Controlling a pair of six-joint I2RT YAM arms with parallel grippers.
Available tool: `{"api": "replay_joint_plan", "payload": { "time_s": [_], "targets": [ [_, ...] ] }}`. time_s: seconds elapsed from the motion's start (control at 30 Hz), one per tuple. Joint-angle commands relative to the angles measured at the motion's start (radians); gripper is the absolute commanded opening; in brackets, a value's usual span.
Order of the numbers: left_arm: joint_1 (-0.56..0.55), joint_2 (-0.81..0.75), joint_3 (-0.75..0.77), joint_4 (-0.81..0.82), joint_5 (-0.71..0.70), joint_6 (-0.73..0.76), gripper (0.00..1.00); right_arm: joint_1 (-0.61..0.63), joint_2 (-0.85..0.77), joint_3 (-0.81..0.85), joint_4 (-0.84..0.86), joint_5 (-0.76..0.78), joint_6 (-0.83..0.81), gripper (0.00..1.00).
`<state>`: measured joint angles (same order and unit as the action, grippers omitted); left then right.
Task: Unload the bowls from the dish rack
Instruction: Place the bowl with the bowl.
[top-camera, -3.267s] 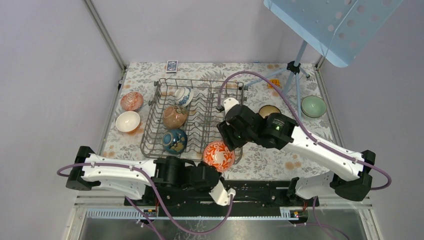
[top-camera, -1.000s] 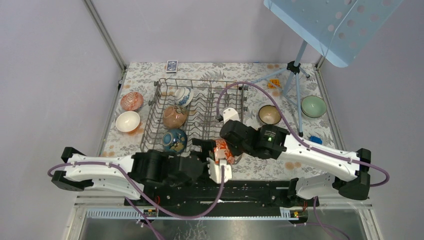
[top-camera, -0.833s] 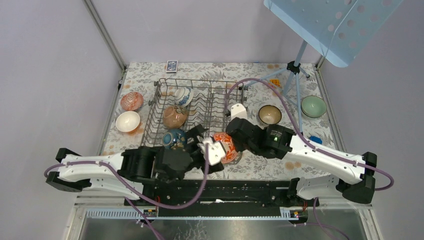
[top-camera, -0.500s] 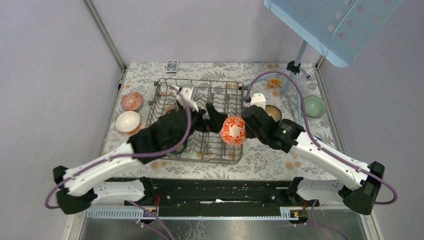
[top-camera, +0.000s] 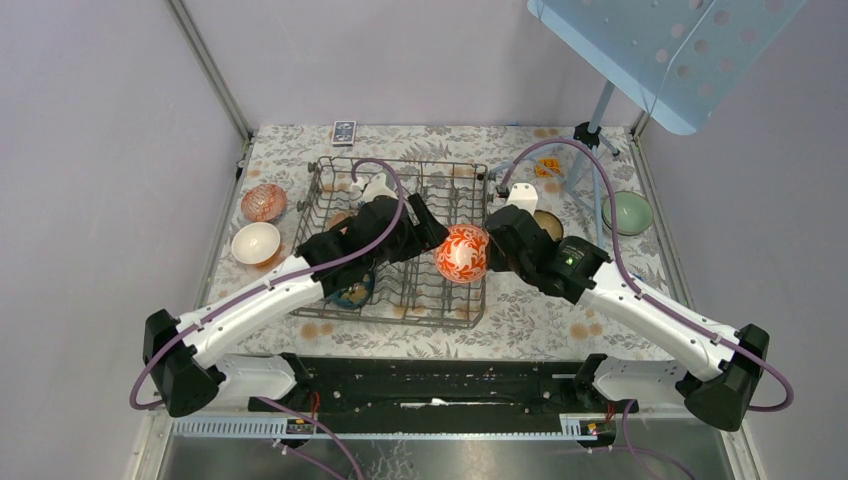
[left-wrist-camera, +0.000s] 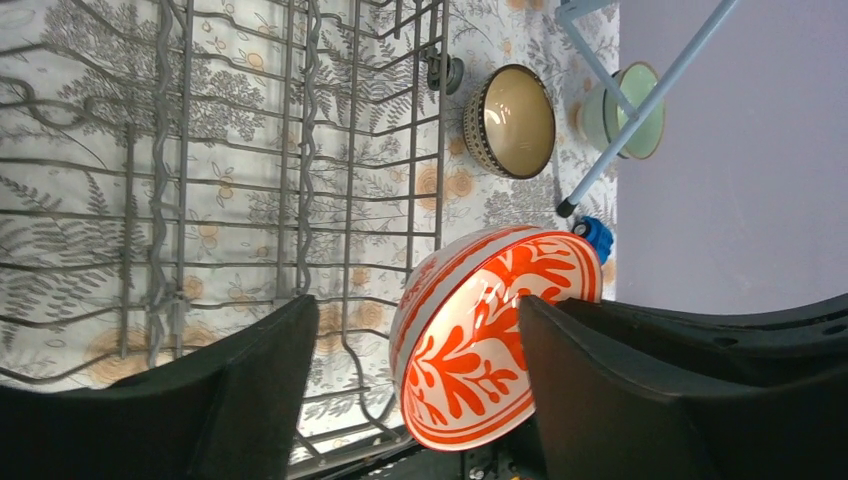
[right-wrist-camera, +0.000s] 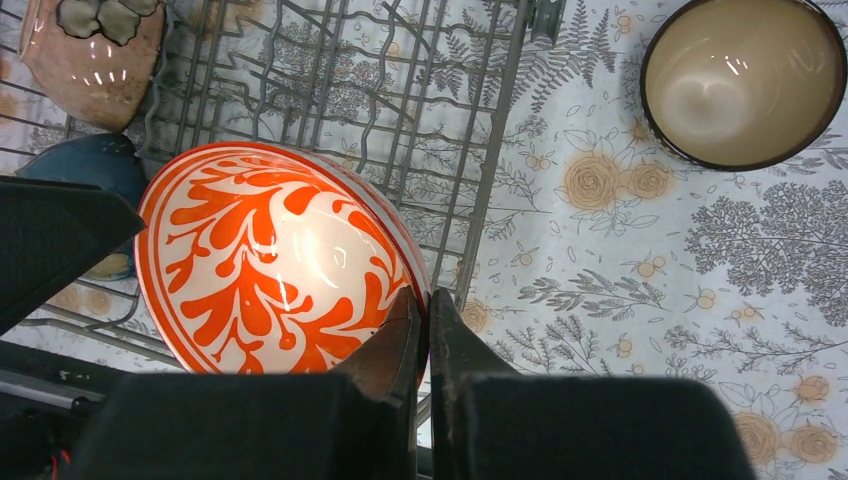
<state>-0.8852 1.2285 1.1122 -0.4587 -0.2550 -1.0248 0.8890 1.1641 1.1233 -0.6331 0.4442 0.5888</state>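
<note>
An orange-and-white patterned bowl (top-camera: 461, 254) hangs tilted over the right edge of the grey wire dish rack (top-camera: 402, 163). My right gripper (right-wrist-camera: 421, 305) is shut on the bowl's rim (right-wrist-camera: 270, 260). My left gripper (left-wrist-camera: 418, 305) reaches across the rack (left-wrist-camera: 300, 150) and stands open astride the same bowl (left-wrist-camera: 490, 340). Its right finger (left-wrist-camera: 640, 390) is against the bowl, its left finger (left-wrist-camera: 220, 400) apart from it. A pinkish-brown bowl (right-wrist-camera: 95, 50) and a dark blue bowl (right-wrist-camera: 85, 165) sit in the rack (right-wrist-camera: 480, 200), largely hidden by the left arm in the top view.
Left of the rack, a red patterned bowl (top-camera: 263, 202) and a white bowl (top-camera: 255, 242) stand on the table. On the right are a dark bowl with a cream inside (right-wrist-camera: 742, 80) and a green bowl (top-camera: 628, 212). A tripod (top-camera: 595, 140) stands at back right.
The right gripper has moved the orange bowl from the rack's front right corner towards the back. The left arm has swung from the near edge across the rack, its jaws now astride the bowl.
</note>
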Motion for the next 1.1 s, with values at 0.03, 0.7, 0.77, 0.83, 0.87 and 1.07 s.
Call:
{"api": "replay_joint_plan", "payload": {
  "time_s": [0.03, 0.7, 0.77, 0.83, 0.87, 1.07],
  "targets": [
    [0.005, -0.010, 0.005, 0.045, 0.036, 0.011, 0.66, -0.009, -0.017, 0.024, 0.085, -0.008, 0.059, 0.00],
    [0.004, 0.036, -0.009, 0.015, 0.055, 0.095, 0.32, -0.016, -0.009, 0.027, 0.096, -0.025, 0.095, 0.00],
    [0.002, 0.030, -0.014, 0.013, 0.055, 0.099, 0.37, -0.016, -0.008, 0.025, 0.100, -0.026, 0.094, 0.00],
    [-0.002, 0.029, -0.013, 0.006, 0.052, 0.108, 0.44, -0.016, -0.005, 0.026, 0.102, -0.029, 0.094, 0.00],
    [-0.005, 0.030, -0.012, 0.004, 0.048, 0.111, 0.45, -0.017, -0.003, 0.026, 0.103, -0.030, 0.094, 0.00],
    [-0.036, 0.040, -0.005, -0.011, 0.022, 0.121, 0.36, -0.016, 0.004, 0.027, 0.105, -0.027, 0.095, 0.00]
  ]
}}
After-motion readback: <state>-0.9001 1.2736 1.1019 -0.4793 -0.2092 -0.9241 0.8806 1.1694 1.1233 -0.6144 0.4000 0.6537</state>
